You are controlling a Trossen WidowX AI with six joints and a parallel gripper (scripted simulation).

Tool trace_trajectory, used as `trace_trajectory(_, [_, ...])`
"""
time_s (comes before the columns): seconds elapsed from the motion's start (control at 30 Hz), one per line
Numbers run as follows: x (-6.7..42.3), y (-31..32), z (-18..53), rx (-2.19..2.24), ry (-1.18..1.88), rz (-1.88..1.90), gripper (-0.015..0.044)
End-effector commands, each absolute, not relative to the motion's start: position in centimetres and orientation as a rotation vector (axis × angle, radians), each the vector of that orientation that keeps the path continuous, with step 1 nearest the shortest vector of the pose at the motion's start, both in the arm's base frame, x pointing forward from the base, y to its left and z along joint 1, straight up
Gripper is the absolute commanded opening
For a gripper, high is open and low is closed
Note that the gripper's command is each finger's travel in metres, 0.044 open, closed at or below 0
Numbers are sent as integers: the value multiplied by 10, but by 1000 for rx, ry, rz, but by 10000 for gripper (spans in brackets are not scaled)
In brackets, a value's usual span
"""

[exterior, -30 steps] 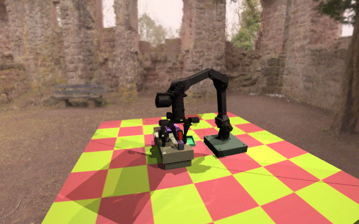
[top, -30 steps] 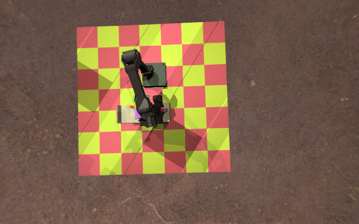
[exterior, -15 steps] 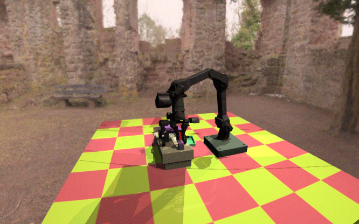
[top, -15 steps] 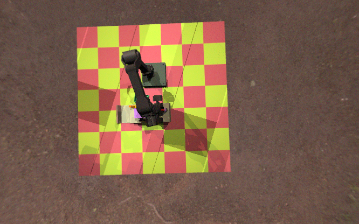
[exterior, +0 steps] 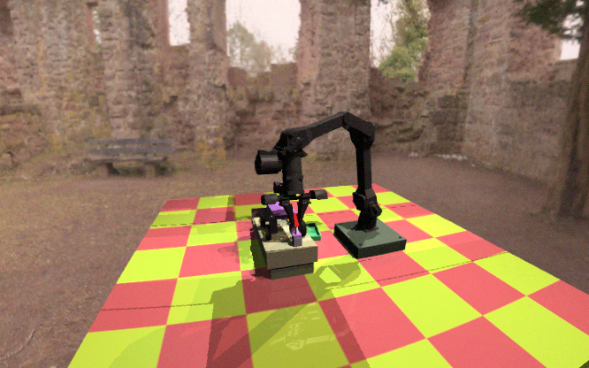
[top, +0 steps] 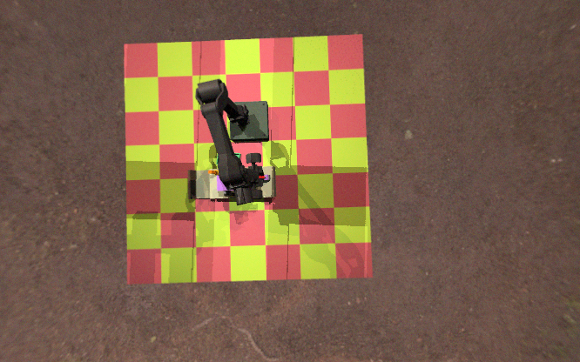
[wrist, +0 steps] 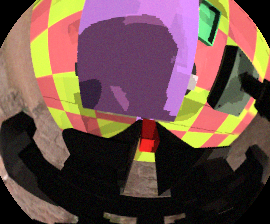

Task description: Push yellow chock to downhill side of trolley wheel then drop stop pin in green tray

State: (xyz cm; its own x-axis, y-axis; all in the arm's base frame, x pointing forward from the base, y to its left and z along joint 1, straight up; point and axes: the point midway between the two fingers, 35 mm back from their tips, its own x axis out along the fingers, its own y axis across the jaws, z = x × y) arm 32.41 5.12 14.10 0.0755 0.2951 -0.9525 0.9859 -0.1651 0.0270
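The purple trolley (top: 221, 183) (exterior: 277, 209) (wrist: 188, 30) stands on the grey ramp (top: 202, 184) (exterior: 287, 257), partly hidden by the arm in the top and exterior views. My gripper (exterior: 295, 218) (wrist: 147, 124) points down at the ramp's uphill end, shut on the red head of the stop pin (top: 261, 177) (exterior: 295, 221) (wrist: 147, 143). The pin stands upright at the small purple block there. The chock's orange handle (top: 212, 171) shows on the downhill side of the trolley; its base and any contact with a wheel cannot be made out.
The green tray (top: 237, 156) (exterior: 317, 238) (wrist: 205, 36) sits beside the ramp, on the arm base's side, partly under the forearm from above. The dark arm base (top: 259, 130) (exterior: 370, 240) (wrist: 231, 87) stands beyond it. The trolley body is close beside the fingers.
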Motion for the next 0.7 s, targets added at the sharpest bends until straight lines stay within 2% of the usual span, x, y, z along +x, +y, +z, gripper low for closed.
trace_trajectory(0.0, [324, 51, 146, 1583, 1309, -1122, 0])
trace_trajectory(0.67, [323, 47, 162, 1583, 1309, -1122, 0])
